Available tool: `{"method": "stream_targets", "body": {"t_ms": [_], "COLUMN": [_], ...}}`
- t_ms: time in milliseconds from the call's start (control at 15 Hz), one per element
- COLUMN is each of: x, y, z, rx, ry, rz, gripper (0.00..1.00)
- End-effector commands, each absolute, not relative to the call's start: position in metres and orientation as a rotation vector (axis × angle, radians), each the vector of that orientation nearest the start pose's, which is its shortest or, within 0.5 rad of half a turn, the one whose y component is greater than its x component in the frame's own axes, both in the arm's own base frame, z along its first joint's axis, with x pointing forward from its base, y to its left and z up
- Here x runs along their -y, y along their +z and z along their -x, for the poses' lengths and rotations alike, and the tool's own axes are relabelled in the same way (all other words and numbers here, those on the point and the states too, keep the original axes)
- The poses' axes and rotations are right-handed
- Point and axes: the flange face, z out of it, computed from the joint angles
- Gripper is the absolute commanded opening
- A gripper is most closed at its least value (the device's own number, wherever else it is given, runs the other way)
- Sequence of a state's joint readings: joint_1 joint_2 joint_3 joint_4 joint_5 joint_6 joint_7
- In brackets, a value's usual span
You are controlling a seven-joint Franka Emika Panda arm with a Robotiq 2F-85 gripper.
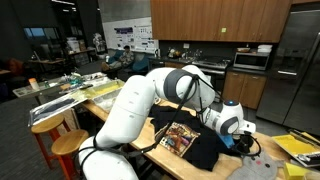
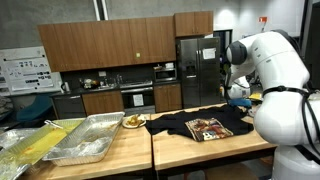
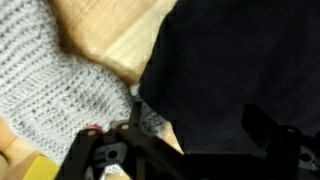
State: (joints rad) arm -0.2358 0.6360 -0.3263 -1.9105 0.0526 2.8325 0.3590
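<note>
Gripper (image 3: 185, 150) released, jaws wide, holding nothing. Black limp-fabric T-shirt (image 3: 240, 60) just beneath and ahead of jaws, on pale wooden table (image 3: 130, 45); grey knitted cloth (image 3: 50, 90) beside. Probably light, soft, floppy: pinch near edge fold.

The hand (image 3: 185, 150) hangs spread over black cloth (image 3: 240, 70) — grey knit (image 3: 50, 90) beside it on wooden tabletop (image 3: 125, 45).

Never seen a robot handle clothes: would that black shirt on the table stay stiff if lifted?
Probably not: the black shirt lies flat with soft folds on the wooden table, so it would likely sag from a pinched spot. It looks thin, so likely light. Pushed, it would probably bunch rather than slide whole.
</note>
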Motion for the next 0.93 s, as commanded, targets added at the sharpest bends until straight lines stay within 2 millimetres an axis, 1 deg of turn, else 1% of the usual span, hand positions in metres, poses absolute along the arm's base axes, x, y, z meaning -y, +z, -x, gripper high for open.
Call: {"method": "stream_targets", "body": {"t_ms": [0, 67, 133, 200, 333, 600, 800, 867], "x": [0.344, 0.343, 0.343, 0.343, 0.344, 0.348, 0.352, 0.352], "y": [0.204, 0.202, 0.201, 0.200, 0.200, 0.211, 0.222, 0.225], "z": [-0.568, -0.569, -0.570, -0.570, -0.571, -0.572, -0.569, -0.569], "rx": [-1.389, -1.390, -1.387, -1.384, -1.383, -1.390, -1.407, -1.409], "ry": [-0.468, -0.460, -0.457, -0.455, -0.455, -0.480, -0.515, -0.526], "rz": [2.966, 2.960, 2.960, 2.956, 2.944, 2.922, 2.921, 2.924], "gripper": [1.00, 0.92, 0.74, 0.69, 0.54, 0.21, 0.01, 0.00]}}
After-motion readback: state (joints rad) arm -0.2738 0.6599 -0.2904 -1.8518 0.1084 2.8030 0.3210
